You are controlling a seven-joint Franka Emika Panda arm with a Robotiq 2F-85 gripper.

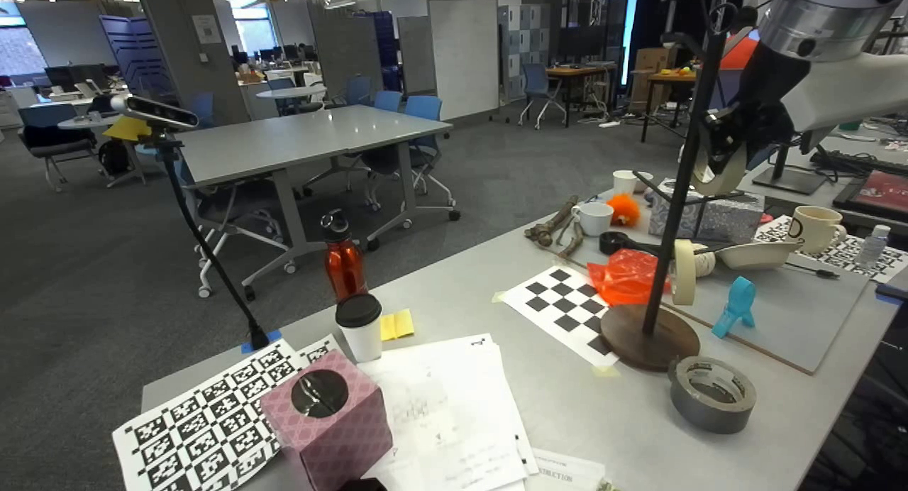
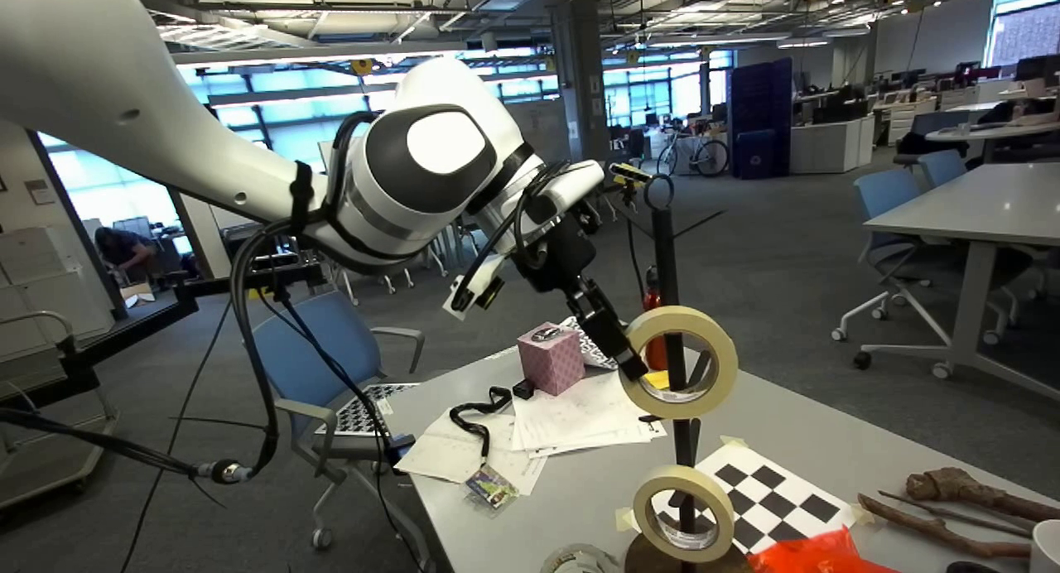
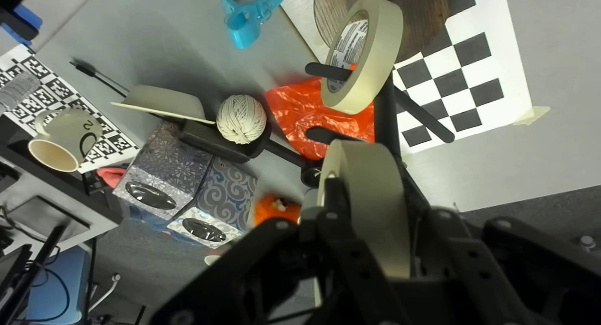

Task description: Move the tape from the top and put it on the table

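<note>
Gripper (image 3: pixel 385 203) nearest, pinching tape (image 2: pixel 726 362) by rim; tape high at stand (image 1: pixel 681 186), peg (image 3: pixel 324 134) just beside. If we pull askew with peg threading hole, tape could snag and stand tip. Whether it threads, we can't tell: fingers (image 2: pixel 633 366) partly mask hole; arm (image 2: pixel 426 163) cut off in both exterior views.

Pink patterned cardboard tissue box (image 1: pixel 330 416) is sitting near white paper cup with black lid (image 1: pixel 362 333) | glossy slim red bottle (image 1: pixel 345 264) is standing upright behind cup | grey duct-tape roll (image 1: pixel 709 411) is lying flat
</note>
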